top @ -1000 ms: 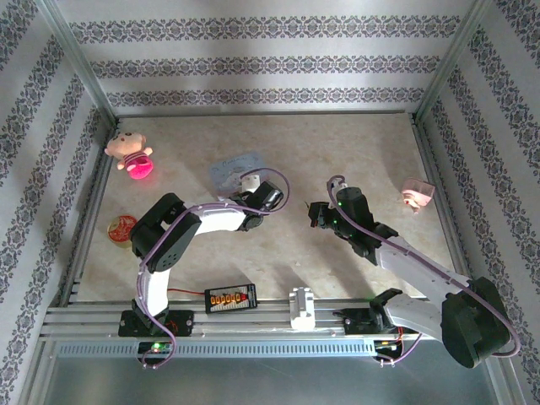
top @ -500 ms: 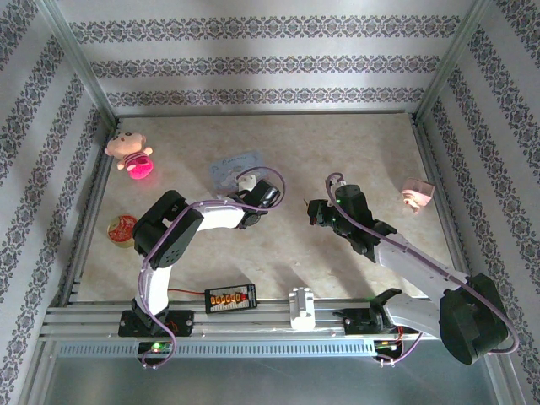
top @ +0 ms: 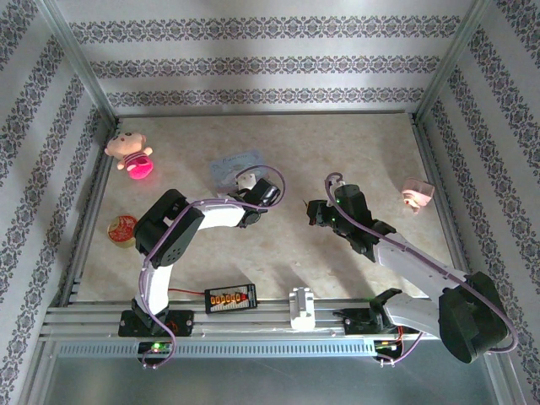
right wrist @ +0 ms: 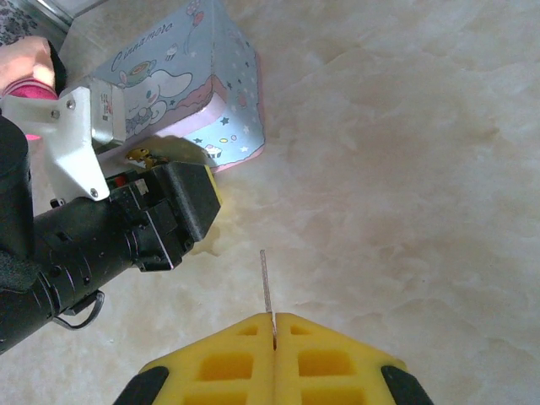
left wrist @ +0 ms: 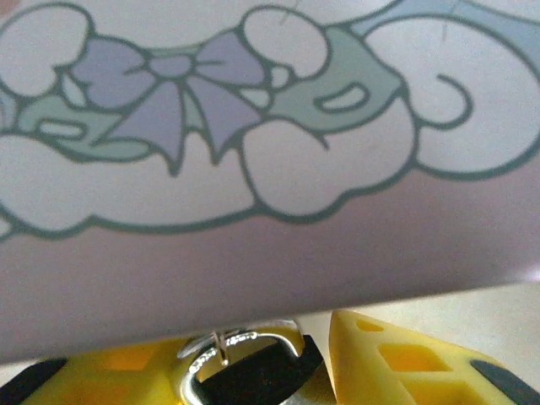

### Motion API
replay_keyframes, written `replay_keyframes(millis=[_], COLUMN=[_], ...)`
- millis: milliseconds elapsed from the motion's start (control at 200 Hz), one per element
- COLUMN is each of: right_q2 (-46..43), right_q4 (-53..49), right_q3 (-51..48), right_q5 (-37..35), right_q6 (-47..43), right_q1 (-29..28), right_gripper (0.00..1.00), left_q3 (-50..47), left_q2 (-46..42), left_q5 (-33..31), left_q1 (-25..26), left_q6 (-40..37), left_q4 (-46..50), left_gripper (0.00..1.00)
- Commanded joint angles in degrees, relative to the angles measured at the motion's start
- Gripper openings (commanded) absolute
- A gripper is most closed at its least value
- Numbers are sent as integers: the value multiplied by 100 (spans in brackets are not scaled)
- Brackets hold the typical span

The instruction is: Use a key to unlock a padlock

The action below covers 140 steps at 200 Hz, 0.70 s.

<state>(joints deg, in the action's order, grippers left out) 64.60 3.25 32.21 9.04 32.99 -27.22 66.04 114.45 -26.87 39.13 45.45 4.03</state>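
Pinches a thin key in the right claw, pressed together on it, with the blade jutting straight ahead off the tips, most likely to lead cleanly into a keyhole. Brackets the tiny dark padlock with the left claw, one yellow finger to each side and the silver shackle uppermost. Impossible to tell whether already pinching or merely flanking. Finds the padlock tucked right against the side wall of the pale blue cartoon tin, probably braced there to stop it twisting when the key turns.

Leaves no room forward for the left claw, with the tin wall dead ahead. Leaves bare marbled worktop between the two claws, open for a level approach from the right. Has the small doll in pink and the pink toy well apart, out near the side rails and away from both arms. Cannot see the keyhole, so no telling which face to aim at.
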Motion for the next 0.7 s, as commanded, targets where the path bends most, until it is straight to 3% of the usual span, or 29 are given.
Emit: replay_keyframes(millis=[0, 100, 230, 385, 695], right_q2=[9, -9, 8, 79, 340], right_q4=[186, 211, 208, 241, 527], right_q3=[24, -4, -30, -112, -329], right_q5=[73, 72, 71, 122, 273], right_q6=[14, 32, 49, 119, 365], right_q1=[24, 24, 24, 26, -2], right_gripper=[0, 0, 0, 0, 0], left_q3=[149, 137, 135, 180, -153], left_q2=[38, 42, 37, -93, -435], left_q5=[-241, -257, -194, 18, 1009], left_q1=[-88, -90, -106, -108, -108], left_q6=[-41, -46, -45, -75, 445], left_q4=[27, -7, 8, 188, 163], left_gripper=[42, 39, 16, 6, 6])
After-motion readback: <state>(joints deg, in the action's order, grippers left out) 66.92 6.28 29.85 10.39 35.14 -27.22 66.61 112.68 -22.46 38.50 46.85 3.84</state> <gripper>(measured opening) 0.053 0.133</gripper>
